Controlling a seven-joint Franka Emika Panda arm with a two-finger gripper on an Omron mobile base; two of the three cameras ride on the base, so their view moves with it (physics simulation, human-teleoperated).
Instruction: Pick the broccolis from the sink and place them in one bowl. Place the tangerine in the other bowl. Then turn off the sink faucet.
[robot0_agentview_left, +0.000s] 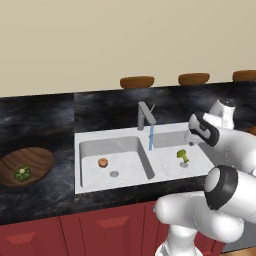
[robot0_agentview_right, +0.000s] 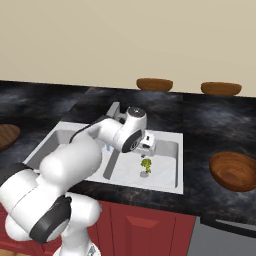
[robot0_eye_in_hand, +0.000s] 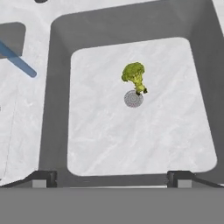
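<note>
- The arm (robot0_agentview_left: 220, 200) is rising nearest to the camera, in the lower right of the left base view, and it is bending forward over the right basin of the sink (robot0_agentview_left: 95, 145).
- In the hand view the fingers (robot0_eye_in_hand: 113, 177) are standing spread wide, with one tip (robot0_eye_in_hand: 43, 177) at each side, and they are pinching nothing.
- The fingers are hanging above the right basin, well apart from the floor of it.
- One broccoli (robot0_eye_in_hand: 134, 76) is lying on the floor of the right basin, touching the round drain (robot0_eye_in_hand: 133, 99) or lying just beside it; I cannot tell which.
- The same broccoli (robot0_agentview_right: 146, 163) is showing under the hand in the right base view.
- The other broccoli (robot0_agentview_left: 22, 173) is lying in the wide bowl (robot0_agentview_left: 40, 160) on the dark tabletop (robot0_agentview_left: 40, 125), to the left of the sink.
- The tangerine (robot0_agentview_left: 103, 162) is resting in the left basin, near its drain (robot0_agentview_left: 114, 174).
- The faucet (robot0_agentview_left: 145, 116) is standing behind the wall between the two basins, and a blue stream of water (robot0_agentview_left: 151, 138) is falling from its spout.
- A second wide bowl (robot0_agentview_right: 234, 171) is sitting on the tabletop to the right of the sink.
- Three brown stool seats are showing in a row at the back, behind the far edge of the tabletop.
</note>
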